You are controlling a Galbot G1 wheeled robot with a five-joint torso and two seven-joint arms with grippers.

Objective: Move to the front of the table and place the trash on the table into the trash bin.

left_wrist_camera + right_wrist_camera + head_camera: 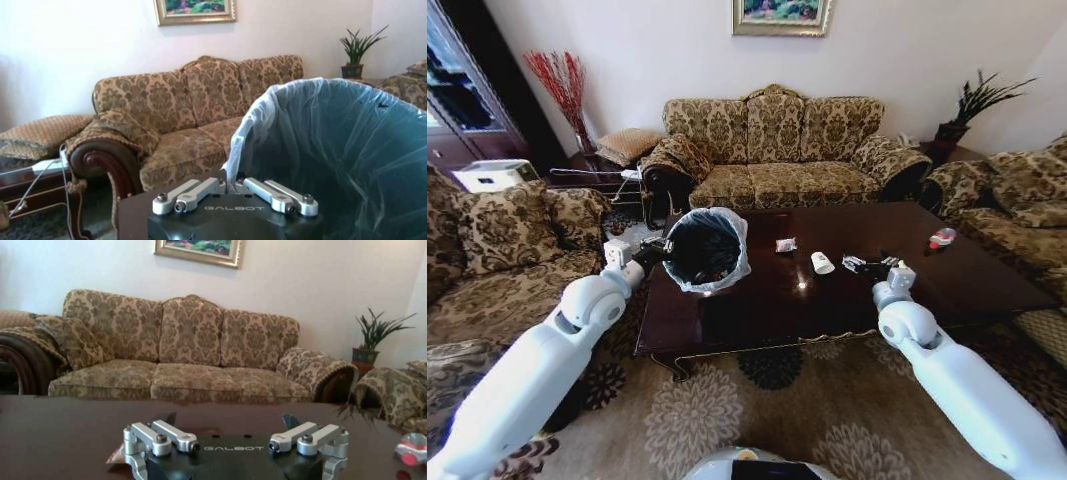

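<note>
Over table's (987, 290) left edge, left gripper (655, 249) pinched bin's (708, 250) rim, bin tilted. Right gripper (870, 264), fingers spread, hovered beside cup mid-table. Cup (822, 263), bottle (942, 238) unpicked. Pickup stage; next likely lower, close.

I count one round black trash bin with a white plastic liner (706, 250), one glossy dark reddish-brown wooden table (757, 310), and four scraps on it: one red-and-white wrapper (785, 245), one white cup (822, 263), one dark crumpled piece (855, 264), one small red-labelled bottle (942, 238).
</note>
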